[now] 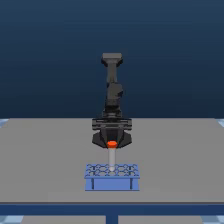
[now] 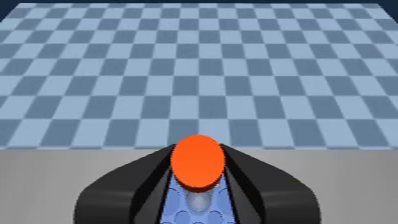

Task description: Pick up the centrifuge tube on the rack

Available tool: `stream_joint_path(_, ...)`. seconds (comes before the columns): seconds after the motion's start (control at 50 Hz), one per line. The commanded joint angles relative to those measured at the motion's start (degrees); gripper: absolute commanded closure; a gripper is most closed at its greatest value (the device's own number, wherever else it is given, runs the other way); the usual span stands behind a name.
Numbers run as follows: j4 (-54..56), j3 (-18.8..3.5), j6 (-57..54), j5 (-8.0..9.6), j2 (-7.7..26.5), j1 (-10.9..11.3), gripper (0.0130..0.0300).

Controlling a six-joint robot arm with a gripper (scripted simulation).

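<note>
The centrifuge tube (image 1: 111, 157) stands upright over the middle of the blue rack (image 1: 111, 177), its orange-red cap (image 1: 111, 144) on top. My gripper (image 1: 111, 145) hangs straight above the rack, and its dark fingers close in on the cap from both sides. In the wrist view the cap (image 2: 197, 161) sits tight between the two black fingers (image 2: 142, 185), with the pale tube (image 2: 197, 201) and the rack's holes (image 2: 191, 216) below it. Whether the tube's tip is still in a hole, I cannot tell.
The rack rests near the front edge of a grey table (image 1: 45, 160). A blue-grey checkered floor (image 2: 195, 75) spreads beyond the table edge in the wrist view. The arm's dark column (image 1: 113, 90) rises behind the gripper.
</note>
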Motion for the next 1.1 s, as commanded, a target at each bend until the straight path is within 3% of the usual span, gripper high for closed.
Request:
stream_joint_path(0.02,0.8,-0.1,-0.8,0.19,-0.1,0.0,0.0300)
stream_joint_path(0.74,7.2,-0.9,-7.1,1.68,-0.8,0.0,0.0300)
stream_joint_path(1.1,7.0,-2.1,-6.9,3.90,-1.8,0.0,0.0300)
